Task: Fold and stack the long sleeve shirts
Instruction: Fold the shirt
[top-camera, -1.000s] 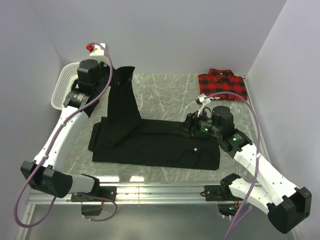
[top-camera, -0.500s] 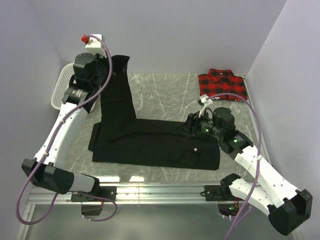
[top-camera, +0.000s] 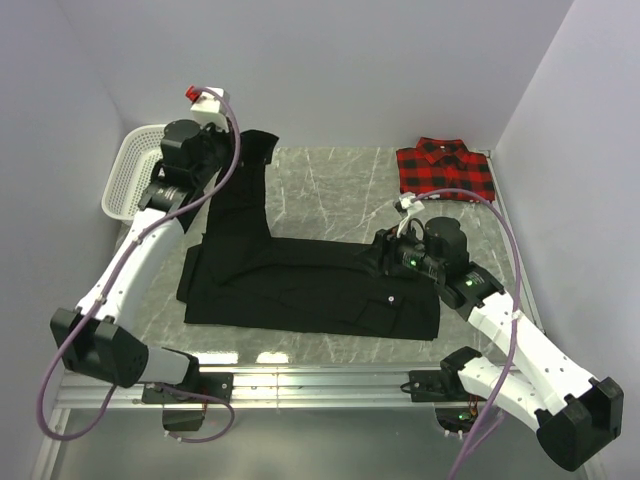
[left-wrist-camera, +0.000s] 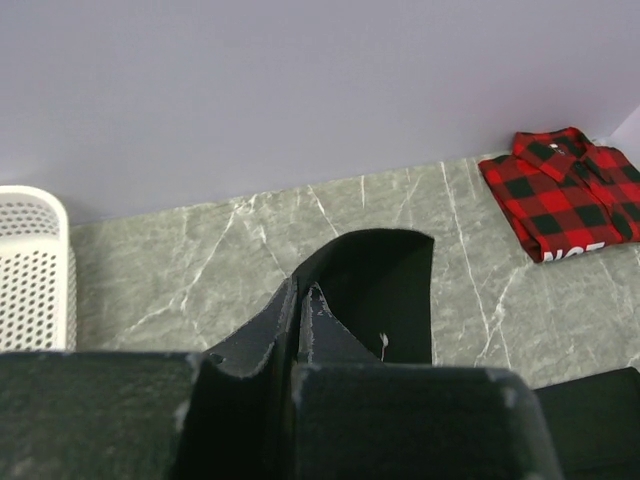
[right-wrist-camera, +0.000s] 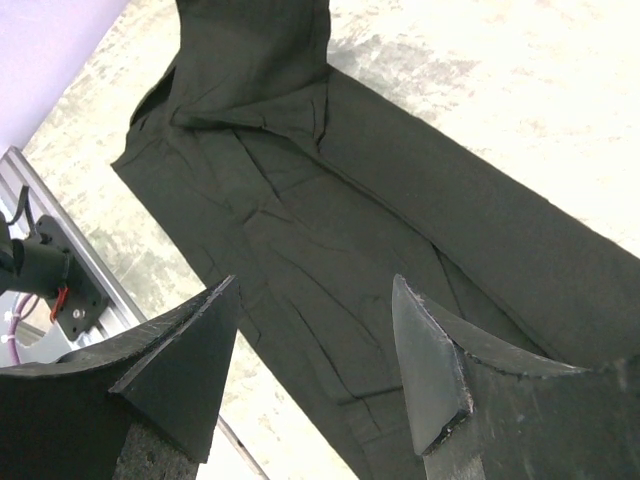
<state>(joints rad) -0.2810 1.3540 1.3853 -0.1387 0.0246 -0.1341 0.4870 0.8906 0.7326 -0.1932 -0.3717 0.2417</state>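
A: Where is the left arm (top-camera: 130, 265)?

B: It stretches from its base at the near left edge up toward the far left corner. The wrist is raised beside the white mesh basket (top-camera: 125, 175). The left gripper (left-wrist-camera: 300, 310) is clenched on the end of one sleeve (top-camera: 245, 195) of the black shirt (top-camera: 300, 285), the fabric pinched between its closed fingers.

A: So that sleeve is off the bench (top-camera: 330, 190)?

B: Its far end is lifted. The rest of it runs down and toward the near side, where it joins the shirt's body.

A: And the body of the shirt?

B: It lies flat across the near middle of the bench, spread from left to right, with a small chest pocket (top-camera: 385, 300) on its right part.

A: What about the right arm (top-camera: 510, 330)?

B: Its elbow is folded out toward the near right corner, and the forearm reaches back left to the shirt's right end. The right gripper (right-wrist-camera: 315, 285) points mostly level to the left over the black fabric, its fingers spread apart and holding nothing. Whether the tips touch the cloth I cannot tell.

A: The other shirt?

B: The red-and-black plaid shirt (top-camera: 445, 168) lies folded in the far right corner, well apart from both grippers.
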